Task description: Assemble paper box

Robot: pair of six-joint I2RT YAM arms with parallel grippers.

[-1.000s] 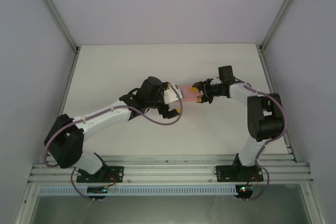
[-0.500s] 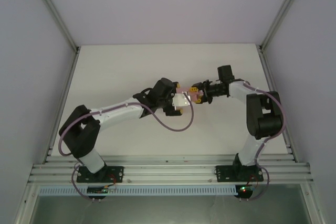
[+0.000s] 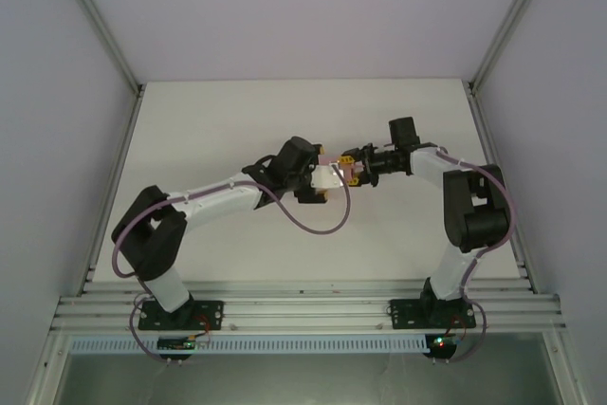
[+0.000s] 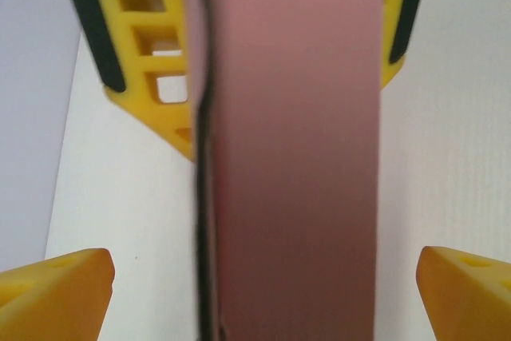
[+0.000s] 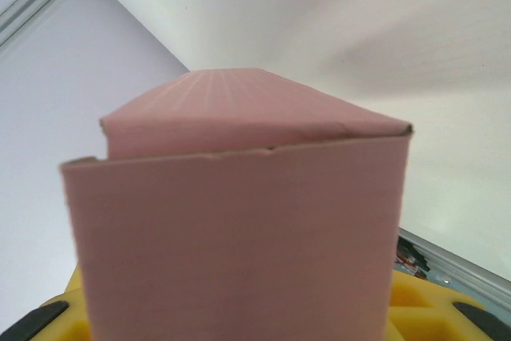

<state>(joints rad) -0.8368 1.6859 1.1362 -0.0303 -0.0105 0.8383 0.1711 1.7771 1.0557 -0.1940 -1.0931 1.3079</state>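
Note:
The paper box (image 3: 325, 157) is a small pink rectangular box held above the white table (image 3: 218, 120) near its middle. My right gripper (image 3: 355, 171) is shut on it from the right; in the right wrist view the paper box (image 5: 239, 237) stands between my yellow fingers (image 5: 435, 309). My left gripper (image 3: 327, 180) comes in from the left and is open. In the left wrist view the paper box (image 4: 295, 157) runs lengthwise between its yellow fingertips (image 4: 56, 285), with white table showing on both sides. The right gripper's yellow fingers (image 4: 144, 61) clamp the box's far end.
Grey enclosure walls with metal corner posts (image 3: 100, 30) bound the table on the left, right and back. An aluminium rail (image 3: 303, 310) carries both arm bases at the near edge. A loop of the left arm's cable (image 3: 318, 225) hangs below its wrist.
My left arm has turned its open gripper, which is still around the box's left end. The right gripper has shifted slightly left, still holding the box.

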